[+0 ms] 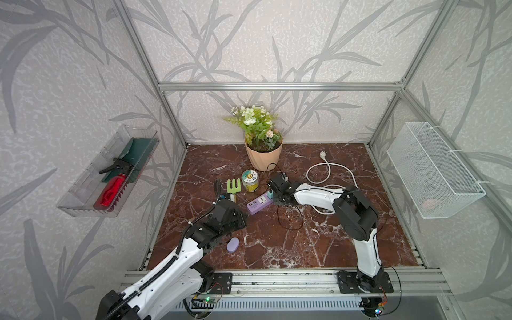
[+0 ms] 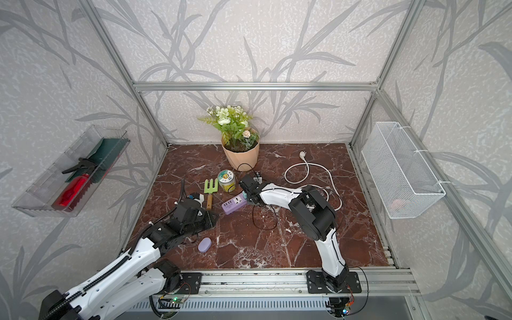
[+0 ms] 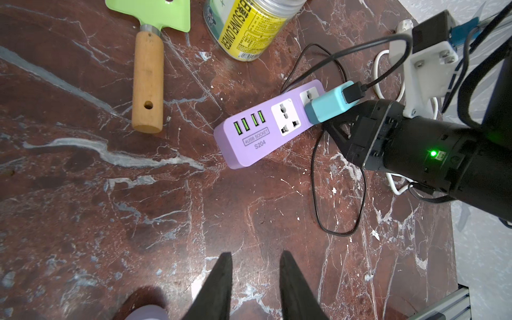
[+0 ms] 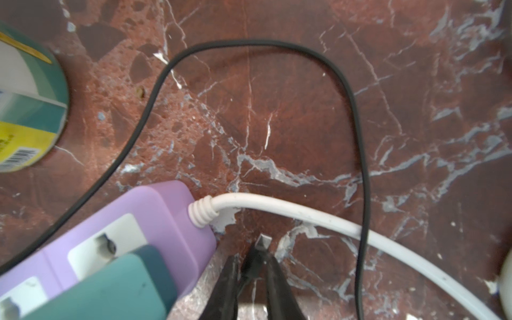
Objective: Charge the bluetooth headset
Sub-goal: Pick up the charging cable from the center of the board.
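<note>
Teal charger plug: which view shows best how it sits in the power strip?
The left wrist view: the teal charger plug is sharp, large, seated in the power strip. Both top views show it tiny; the right wrist view shows a blurred, cropped part.

Surface (image 1: 277, 249): red-brown marble, white-veined. Directly on it: flower pot (image 1: 263, 155) at 12 o'clock; jar (image 1: 250, 181) and green garden fork (image 1: 233, 187) side by side toward 11; purple power strip (image 1: 259, 205) at centre; coiled white cord (image 1: 329, 169) at 2 o'clock; black cable (image 1: 289, 221) looped beside the strip; bluetooth headset (image 1: 233, 244) at 7 o'clock, well apart.
</note>
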